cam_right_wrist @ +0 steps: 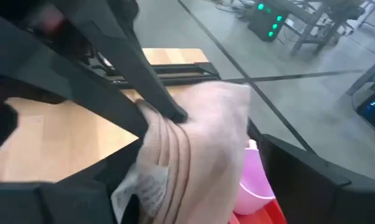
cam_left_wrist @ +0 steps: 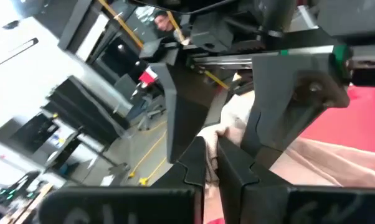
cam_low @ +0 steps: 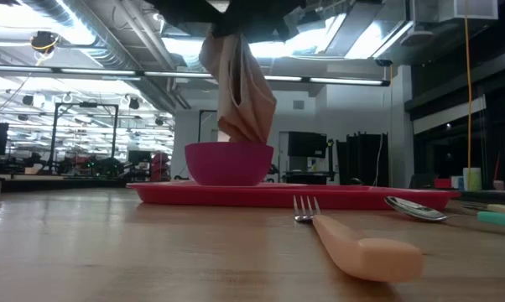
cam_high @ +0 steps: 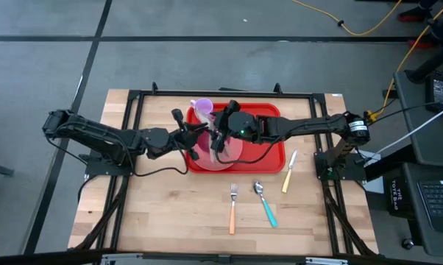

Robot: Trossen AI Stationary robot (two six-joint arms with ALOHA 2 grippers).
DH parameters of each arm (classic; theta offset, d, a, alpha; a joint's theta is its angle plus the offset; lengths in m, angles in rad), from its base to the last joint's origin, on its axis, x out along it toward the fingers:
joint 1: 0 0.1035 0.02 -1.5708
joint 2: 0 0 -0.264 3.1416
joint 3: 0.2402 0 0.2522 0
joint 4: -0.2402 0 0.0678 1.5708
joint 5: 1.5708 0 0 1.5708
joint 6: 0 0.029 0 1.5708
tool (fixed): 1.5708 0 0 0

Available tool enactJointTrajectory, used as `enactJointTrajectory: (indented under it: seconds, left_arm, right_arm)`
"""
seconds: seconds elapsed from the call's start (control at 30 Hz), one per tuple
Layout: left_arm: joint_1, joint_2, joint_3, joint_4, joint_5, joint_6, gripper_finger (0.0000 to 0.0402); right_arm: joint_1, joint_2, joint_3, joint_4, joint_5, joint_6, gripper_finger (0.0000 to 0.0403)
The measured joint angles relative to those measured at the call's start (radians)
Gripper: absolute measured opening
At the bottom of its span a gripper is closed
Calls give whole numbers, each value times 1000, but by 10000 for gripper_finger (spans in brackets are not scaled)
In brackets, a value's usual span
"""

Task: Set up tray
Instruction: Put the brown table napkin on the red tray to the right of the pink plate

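Fingers of my left gripper (cam_high: 199, 132) pinch the beige cloth napkin (cam_low: 238, 88) above the flat red plastic tray (cam_high: 274, 156), right gripper (cam_high: 220, 136) spread wide beside it; fork (cam_high: 232, 209), spoon (cam_high: 265, 203), knife (cam_high: 288, 172) wait on the desk

No legible text or labels on the tray or the cutlery

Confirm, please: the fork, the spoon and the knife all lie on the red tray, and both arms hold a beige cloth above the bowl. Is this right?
Not quite. The fork, the spoon and the knife lie on the bare wooden table, outside the red tray, as the high view shows. Nor do both arms hold the cloth: the right pincer is still open, and only the left pincer grips a beige cloth hanging above the bowl.
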Motion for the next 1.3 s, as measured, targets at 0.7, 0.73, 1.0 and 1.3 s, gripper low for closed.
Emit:
enactJointTrajectory:
  seconds: [0.7, 0.73, 1.0, 1.3]
  left_arm:
    - [-49, 11, 6, -28, -98, 61, 8]
    - [-55, 11, 6, -28, -101, 64, 8]
    - [-96, 10, 7, -28, -125, 63, 11]
    - [-129, 9, 8, 0, -159, 41, 53]
  right_arm:
    - [1, 0, 0, -1, -52, -33, 91]
    - [0, 0, 0, -1, -69, -33, 82]
    - [-1, 0, 0, 1, -147, -49, 16]
    - [-2, -1, 0, 0, -177, -54, 14]
